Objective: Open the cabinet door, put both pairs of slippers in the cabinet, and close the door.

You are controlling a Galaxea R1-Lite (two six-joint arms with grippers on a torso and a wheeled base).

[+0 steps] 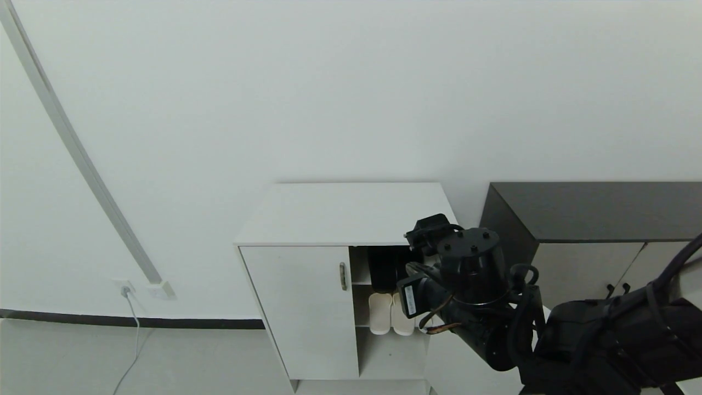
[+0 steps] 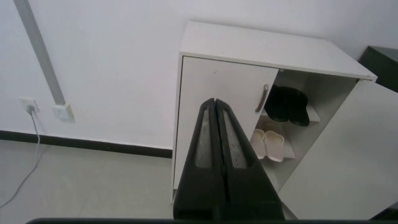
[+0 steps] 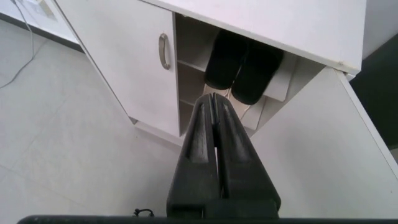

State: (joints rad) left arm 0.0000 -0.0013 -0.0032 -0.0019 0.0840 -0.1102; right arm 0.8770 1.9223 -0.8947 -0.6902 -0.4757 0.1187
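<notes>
A smooth, boxy white cabinet (image 1: 340, 214) stands at the lower centre of the head view, its right door (image 3: 311, 143) swung open. Rounded black slippers (image 1: 386, 269) sit on the upper shelf and pale white slippers (image 1: 390, 314) on the shelf below. The left pincer (image 2: 215, 102) and right pincer (image 3: 213, 96), with flat black blades, are both pressed closed.

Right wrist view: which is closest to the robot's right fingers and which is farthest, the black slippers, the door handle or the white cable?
1. Black slippers, on the cabinet shelf just ahead of the right gripper.
2. Door handle, on the shut door beside them.
3. White cable, far off by the wall.
</notes>
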